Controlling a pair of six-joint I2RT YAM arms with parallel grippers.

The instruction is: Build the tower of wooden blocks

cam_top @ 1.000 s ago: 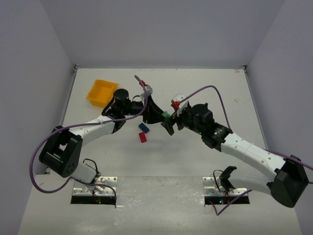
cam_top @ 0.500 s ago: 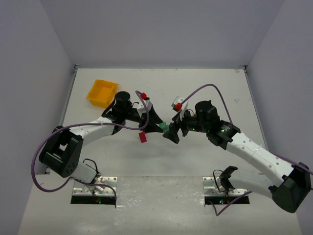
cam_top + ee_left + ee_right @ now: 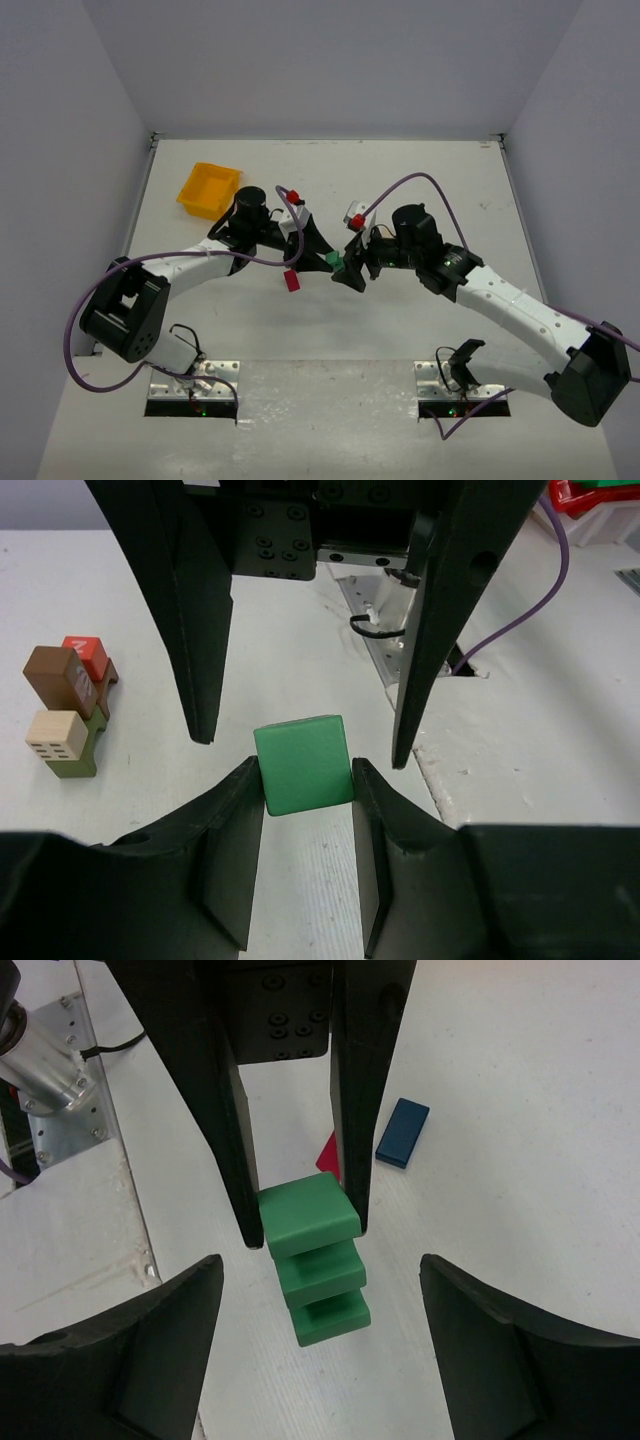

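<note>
My left gripper (image 3: 305,772) (image 3: 322,255) is shut on a green stepped block (image 3: 303,763) (image 3: 310,1218) (image 3: 330,260), pinching its top step. My right gripper (image 3: 320,1265) (image 3: 349,268) faces it from the other side, wide open, its fingers (image 3: 195,620) reaching past both sides of the block without touching. In the left wrist view a small cluster stands at the left: a brown block (image 3: 55,670), a red block (image 3: 86,654), a tan block (image 3: 55,735) and an olive block (image 3: 82,755). The top view barely shows this cluster.
A loose red block (image 3: 291,281) (image 3: 327,1153) and a blue block (image 3: 403,1132) lie on the white table just beyond the left gripper. The yellow-orange tray (image 3: 208,188) sits at the far left. Purple cables arc over both arms.
The left gripper swung toward the near side and met the right gripper at the green block, which sits lower in view than a second ago. Little has moved in the last half second.
</note>
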